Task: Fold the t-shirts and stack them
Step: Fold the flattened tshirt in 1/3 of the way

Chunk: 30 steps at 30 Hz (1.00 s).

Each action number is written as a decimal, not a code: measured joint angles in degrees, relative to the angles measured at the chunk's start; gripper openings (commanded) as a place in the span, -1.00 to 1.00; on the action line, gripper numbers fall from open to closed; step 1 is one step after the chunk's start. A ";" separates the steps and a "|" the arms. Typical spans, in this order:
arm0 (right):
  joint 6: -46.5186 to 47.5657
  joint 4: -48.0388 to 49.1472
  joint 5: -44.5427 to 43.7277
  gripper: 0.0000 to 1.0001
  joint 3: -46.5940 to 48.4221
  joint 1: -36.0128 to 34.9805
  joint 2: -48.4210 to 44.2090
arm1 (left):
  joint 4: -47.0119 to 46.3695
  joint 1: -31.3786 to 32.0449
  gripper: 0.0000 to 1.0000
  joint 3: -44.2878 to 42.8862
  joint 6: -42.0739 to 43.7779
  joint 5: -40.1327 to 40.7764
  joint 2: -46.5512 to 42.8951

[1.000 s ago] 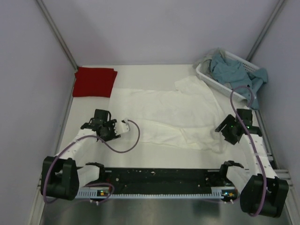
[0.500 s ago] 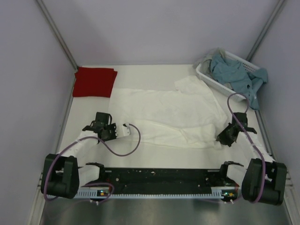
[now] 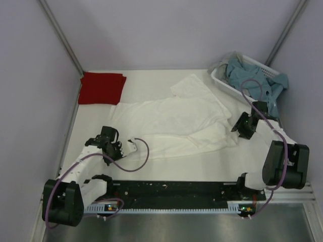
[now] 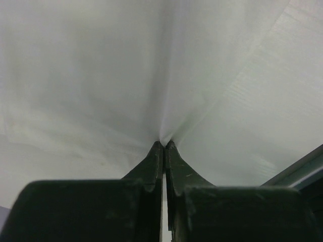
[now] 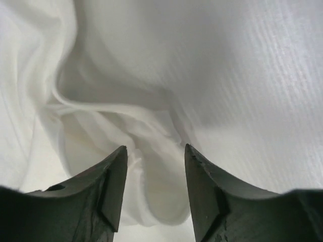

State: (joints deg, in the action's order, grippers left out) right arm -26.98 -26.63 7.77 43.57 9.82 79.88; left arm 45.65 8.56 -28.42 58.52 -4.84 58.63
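Observation:
The white t-shirt (image 3: 171, 118) lies spread and creased across the middle of the table; no print shows on it. A plain dark red t-shirt (image 3: 102, 88) rests folded at the back left corner. My left gripper (image 3: 133, 146) is at the white shirt's near left edge, shut on a pinch of its cloth (image 4: 101, 75), which pulls into a peak at the fingertips of the left gripper (image 4: 164, 143). My right gripper (image 3: 236, 128) is at the shirt's right edge. In its wrist view the right gripper (image 5: 155, 148) stands open, with a loose white fold (image 5: 161, 201) lying between the fingers.
A white slotted basket (image 3: 220, 82) with blue-grey cloth (image 3: 252, 78) spilling over its rim stands at the back right, just beyond my right arm. Grey walls and metal posts close in the table on the left, back and right.
My right gripper has moved away from me toward the basket, closed and reopened, and the white shirt's right side has shifted back and bunched. My left gripper shut on the shirt's edge and drew slightly nearer.

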 measured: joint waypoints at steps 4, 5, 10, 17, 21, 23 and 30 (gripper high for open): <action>1.46 -4.44 -5.60 0.04 1.46 0.98 -2.73 | -0.11 0.00 -1.00 0.02 -1.90 0.26 0.04; 1.49 -5.99 -6.84 0.03 1.46 1.16 -4.44 | -0.22 0.00 -1.00 0.02 -2.10 0.28 0.15; 0.46 -9.70 -7.78 0.01 0.31 1.33 -14.86 | -1.68 0.00 -1.00 0.00 -2.91 0.94 1.01; -2.10 -10.91 -3.56 -0.01 -5.57 1.33 -18.51 | -2.97 0.02 -1.00 0.00 -2.93 1.73 1.53; -3.02 -8.50 -2.29 -0.48 -9.05 1.33 -15.13 | -4.26 0.02 -1.00 0.00 -2.93 2.84 1.55; -3.74 -8.09 -2.45 -0.82 -10.25 1.33 -12.81 | -4.85 0.00 -1.00 -0.02 -2.93 3.28 1.55; -5.44 -6.58 -5.31 -1.00 -12.90 5.07 -13.33 | -6.23 0.00 -1.00 -0.07 -2.58 6.23 1.55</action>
State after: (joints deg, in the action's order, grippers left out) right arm -32.42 -33.21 2.46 30.68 14.90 66.54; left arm 39.42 8.56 -28.49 55.94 1.39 60.18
